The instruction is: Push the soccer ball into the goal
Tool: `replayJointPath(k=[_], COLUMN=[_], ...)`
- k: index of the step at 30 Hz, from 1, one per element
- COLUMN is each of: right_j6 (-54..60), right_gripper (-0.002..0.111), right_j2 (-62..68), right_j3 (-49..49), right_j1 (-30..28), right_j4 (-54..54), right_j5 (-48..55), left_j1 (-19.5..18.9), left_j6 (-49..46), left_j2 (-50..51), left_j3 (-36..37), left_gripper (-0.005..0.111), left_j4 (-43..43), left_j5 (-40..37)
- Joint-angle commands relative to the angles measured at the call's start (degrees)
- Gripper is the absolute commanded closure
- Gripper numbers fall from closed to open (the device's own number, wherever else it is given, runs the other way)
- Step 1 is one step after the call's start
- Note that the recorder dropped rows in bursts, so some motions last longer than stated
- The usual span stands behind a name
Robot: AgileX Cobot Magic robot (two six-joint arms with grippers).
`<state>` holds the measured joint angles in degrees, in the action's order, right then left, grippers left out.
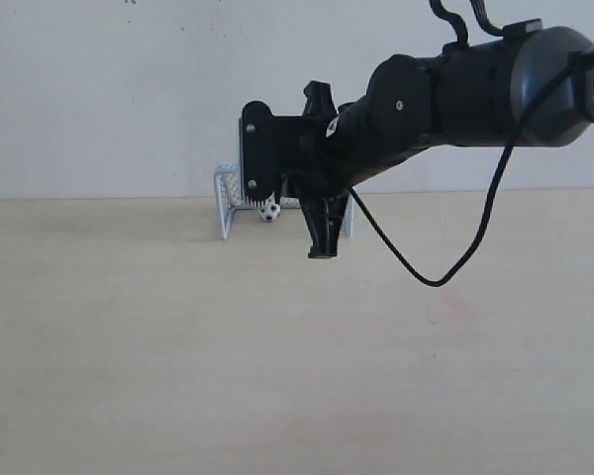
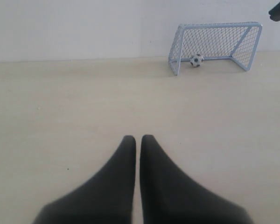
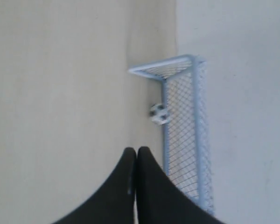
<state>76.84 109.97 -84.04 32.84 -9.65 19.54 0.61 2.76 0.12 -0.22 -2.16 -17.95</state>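
R gripper [image 1: 323,247] hung fingers-down right in front of the goal [image 1: 224,188], jaws pressed together w/ nothing between them; the R wrist view showed the same, tips meeting [image 3: 136,150]. L gripper [image 2: 138,138] was also closed bar a hairline gap, empty, well above the table [image 1: 277,376] and well apart from the goal [image 2: 214,44].

The ball [image 1: 269,211] sat on the table w/in the goal frame, toward its L post in the exterior view. In the L wrist view the ball [image 2: 196,60] looked past the front posts, near the rear ground bar. So, by my read, it was in or all but in. In the R wrist view the ball [image 3: 158,113] lay just ahead of the tips and touching or nearly touching a bar of the goal [image 3: 196,116]; couldn't tell which bar.

Key relation: ball lay beyond the R gripper on the goal's L-post side, near it, no obstacle between. R arm was far nearer than L. Any last nudge would be R's job, pushing toward the net, goal mouth running parallel to the wall [image 1: 129,99].
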Motion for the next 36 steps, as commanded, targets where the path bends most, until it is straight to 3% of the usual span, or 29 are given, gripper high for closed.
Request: replayJointPath(k=[1,10,19,24,31,36], right_j6=[-4.2,-19.0,-28.5,-36.2,-44.0,-44.6], right_gripper=[0.109,0.109,0.109,0.109,0.109,0.109], right_j2=[-0.5,-3.4,-12.5,-18.3,-21.0,-20.9], right_j3=[0.1,2.0,16.4,22.9,24.3,24.3], right_j1=[-0.4,-0.3,-0.3,-0.2,-0.2,-0.2], right_j4=[3.3,9.6,10.2,3.0,-9.6,-11.5], right_j5=[8.4,25.7,20.9,17.9,19.6,19.4], left_j1=[-0.1,-0.1,-0.1,-0.1,-0.1,-0.1], left_j6=[-0.2,-0.2,-0.2,-0.2,-0.2,-0.2], left_j2=[-0.1,-0.1,-0.1,-0.1,-0.1,-0.1], left_j3=[0.2,0.2,0.2,0.2,0.2,0.2], left_gripper=[0.102,0.102,0.102,0.102,0.102,0.102], left_j4=[-0.2,-0.2,-0.2,-0.2,-0.2,-0.2], left_j5=[0.0,0.0,0.0,0.0,0.0,0.0])
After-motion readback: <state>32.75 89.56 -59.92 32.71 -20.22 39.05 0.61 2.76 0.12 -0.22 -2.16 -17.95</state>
